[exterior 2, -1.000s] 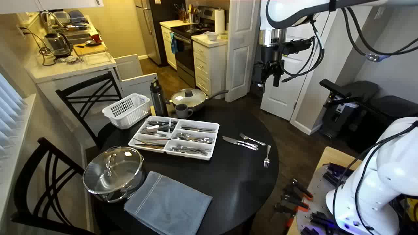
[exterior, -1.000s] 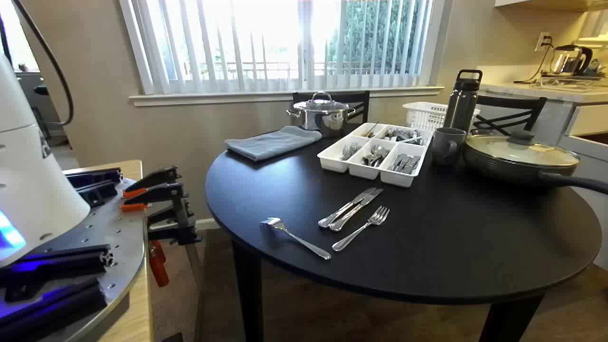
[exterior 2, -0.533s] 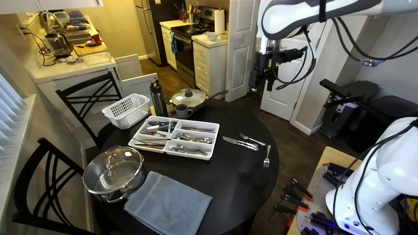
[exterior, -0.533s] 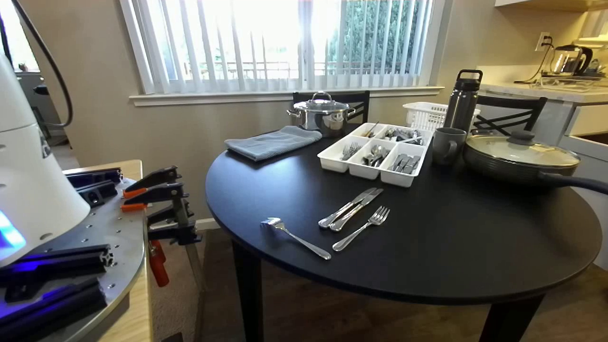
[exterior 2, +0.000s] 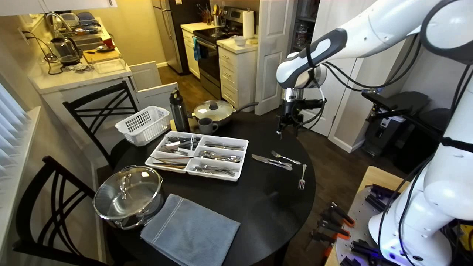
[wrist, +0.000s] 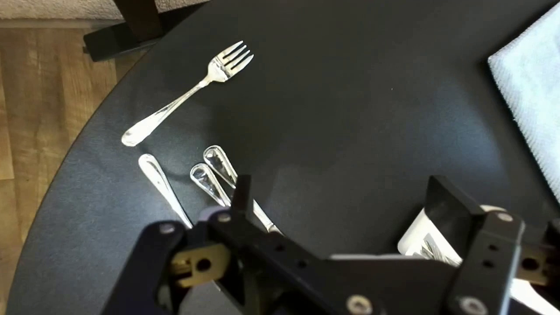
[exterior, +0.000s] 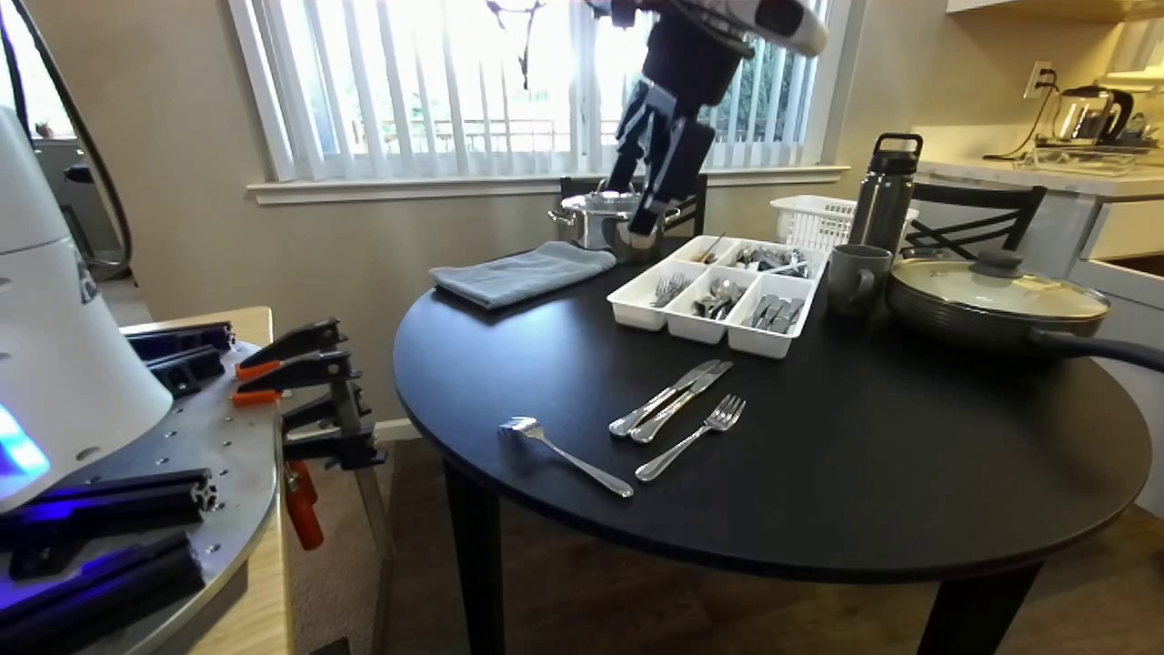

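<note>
My gripper (wrist: pixel 343 197) is open, with nothing between its fingers, and hangs in the air above the black round table (exterior: pixel 873 473). It also shows in both exterior views, as a dark gripper (exterior 2: pixel 288 133) and against the window as the gripper (exterior: pixel 632 205). In the wrist view a fork (wrist: pixel 175 103) lies whole at upper left. Beside it are the handle of another fork (wrist: pixel 162 179) and two knives (wrist: pixel 210 179), partly hidden by the left finger. The right finger covers part of a white cutlery tray (wrist: pixel 409 236), which holds sorted cutlery (exterior 2: pixel 218 157).
A folded grey-blue cloth (exterior 2: pixel 192 229) and a lidded steel pot (exterior 2: pixel 127 207) stand near the window. Behind the tray are a mug (exterior 2: pixel 207 126), a tall bottle (exterior 2: pixel 180 114), a lidded pan (exterior 2: pixel 212 111) and a white basket (exterior 2: pixel 147 129). Clamps (exterior: pixel 318 382) jut from the robot's stand.
The arm has come down and in over the table. The gripper now appears in an exterior view where it was out of sight before. The cutlery has not moved.
</note>
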Robot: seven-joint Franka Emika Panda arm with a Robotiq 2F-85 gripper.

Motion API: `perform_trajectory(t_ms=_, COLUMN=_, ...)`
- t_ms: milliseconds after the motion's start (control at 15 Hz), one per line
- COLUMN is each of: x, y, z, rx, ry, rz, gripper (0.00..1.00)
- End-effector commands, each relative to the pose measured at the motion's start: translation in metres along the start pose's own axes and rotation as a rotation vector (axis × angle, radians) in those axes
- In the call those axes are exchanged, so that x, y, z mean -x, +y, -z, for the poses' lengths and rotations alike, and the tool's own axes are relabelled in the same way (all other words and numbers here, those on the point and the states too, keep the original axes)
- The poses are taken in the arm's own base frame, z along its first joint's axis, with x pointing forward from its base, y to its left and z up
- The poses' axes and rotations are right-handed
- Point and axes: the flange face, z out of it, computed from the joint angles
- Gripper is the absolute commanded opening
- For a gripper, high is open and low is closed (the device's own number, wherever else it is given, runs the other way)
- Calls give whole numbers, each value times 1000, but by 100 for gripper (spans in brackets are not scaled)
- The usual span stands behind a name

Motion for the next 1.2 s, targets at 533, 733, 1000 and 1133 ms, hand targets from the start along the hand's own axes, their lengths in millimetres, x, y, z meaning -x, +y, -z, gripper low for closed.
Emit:
perform_trajectory(t_ms=533, x=-16, y=-5, z=-34, rx=-70, ry=-73, rz=-33, gripper=100)
perform_trajectory(t_ms=733, x=-21, y=-4, z=-63, rx=-132, ry=-110, rz=-202, gripper=100)
perform_trajectory(t_ms=1000, x=-23, y=2, z=-108, rx=-174, ry=-112, rz=-410, gripper=100)
perform_trajectory(t_ms=1133, x=-21, y=2, z=-131, rx=-174, ry=-97, rz=-514, gripper=100)
